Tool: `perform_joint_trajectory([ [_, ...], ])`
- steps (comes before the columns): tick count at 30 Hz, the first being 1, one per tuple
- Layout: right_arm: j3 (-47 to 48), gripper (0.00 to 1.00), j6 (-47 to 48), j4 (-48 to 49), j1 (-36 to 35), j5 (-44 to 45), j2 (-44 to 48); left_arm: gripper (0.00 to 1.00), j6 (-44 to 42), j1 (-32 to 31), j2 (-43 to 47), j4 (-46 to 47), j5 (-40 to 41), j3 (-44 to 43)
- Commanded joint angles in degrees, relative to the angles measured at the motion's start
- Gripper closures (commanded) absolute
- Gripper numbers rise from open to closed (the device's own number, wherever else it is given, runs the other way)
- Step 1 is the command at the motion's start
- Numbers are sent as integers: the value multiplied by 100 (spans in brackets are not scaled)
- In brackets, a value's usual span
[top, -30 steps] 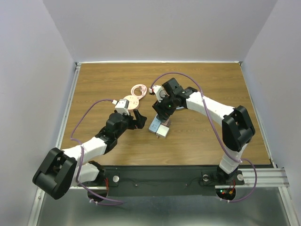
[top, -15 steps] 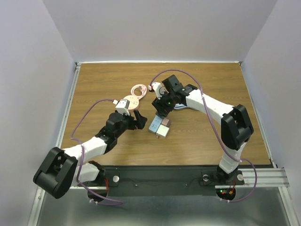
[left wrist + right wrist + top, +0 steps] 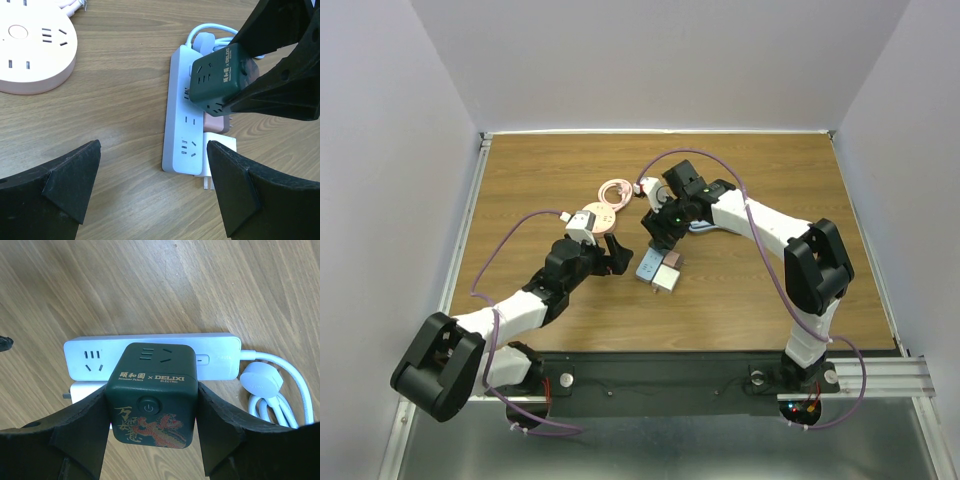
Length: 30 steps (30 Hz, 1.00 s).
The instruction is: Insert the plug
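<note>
My right gripper [image 3: 152, 412] is shut on a dark green cube plug [image 3: 152, 390] with a dragon print, one finger on each side. It holds the cube just above the middle of a light blue power strip [image 3: 90, 360] lying on the wood table. In the top view the right gripper [image 3: 663, 228] hovers at the strip's [image 3: 648, 264] far end. In the left wrist view the green cube [image 3: 222, 80] covers the strip's [image 3: 185, 130] upper sockets. My left gripper [image 3: 152, 147] is open and empty, low over the table just left of the strip, as the top view [image 3: 617, 255] also shows.
A round pink socket hub [image 3: 30, 50] lies left of the strip, and a coiled pink cable [image 3: 615, 190] lies beyond it. A white adapter [image 3: 220, 150] and a pink one [image 3: 217, 124] sit against the strip's right side. The strip's light blue cord and plug [image 3: 260, 382] are coiled at its end.
My right gripper has shifted slightly up in the top view, carrying the green cube. The left arm has not moved.
</note>
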<state>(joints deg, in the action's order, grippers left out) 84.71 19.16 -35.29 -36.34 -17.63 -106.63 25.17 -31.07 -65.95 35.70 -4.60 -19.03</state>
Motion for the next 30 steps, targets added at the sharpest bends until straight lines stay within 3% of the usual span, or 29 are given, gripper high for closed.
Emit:
perform_joint_trajectory([
  [1, 20, 100, 9, 224, 48, -109, 90, 1, -100, 31, 47, 183, -111, -75],
  [30, -42, 100, 62, -136, 39, 5, 90, 1, -109, 40, -40, 174, -208, -75],
])
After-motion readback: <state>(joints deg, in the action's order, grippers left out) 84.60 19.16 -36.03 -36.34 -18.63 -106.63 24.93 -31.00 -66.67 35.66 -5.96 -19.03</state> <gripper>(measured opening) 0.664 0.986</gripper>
